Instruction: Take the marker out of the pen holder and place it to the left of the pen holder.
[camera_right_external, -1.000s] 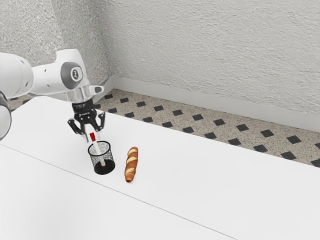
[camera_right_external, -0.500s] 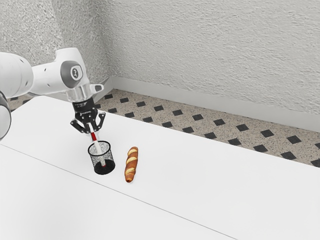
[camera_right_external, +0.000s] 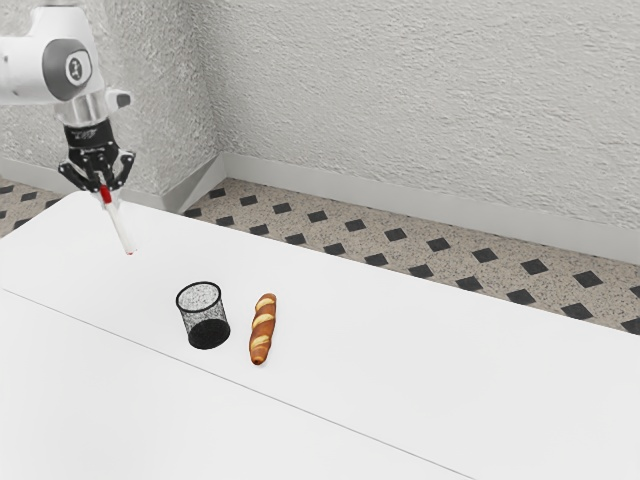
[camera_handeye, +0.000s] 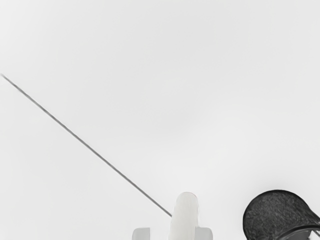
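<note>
My gripper (camera_right_external: 105, 190) is up at the exterior view's left, shut on the red end of the white marker (camera_right_external: 121, 229). The marker hangs tilted, its lower tip off to the exterior view's left of the black mesh pen holder (camera_right_external: 207, 333) and higher than its rim. Upright on the table, the pen holder holds nothing. In the wrist view the pale marker (camera_handeye: 184, 217) stands between the gripper's (camera_handeye: 172, 234) fingertips, with part of the dark pen holder (camera_handeye: 275, 215) beside it.
A brown bread stick (camera_right_external: 263, 328) lies near the pen holder on the exterior view's right side. The white table (camera_right_external: 400, 350) has a thin seam running across it. A textured wall stands behind the tiled floor.
My hand has risen and moved toward the exterior view's left. The marker came out of the pen holder with it, while the holder and bread stayed still.
</note>
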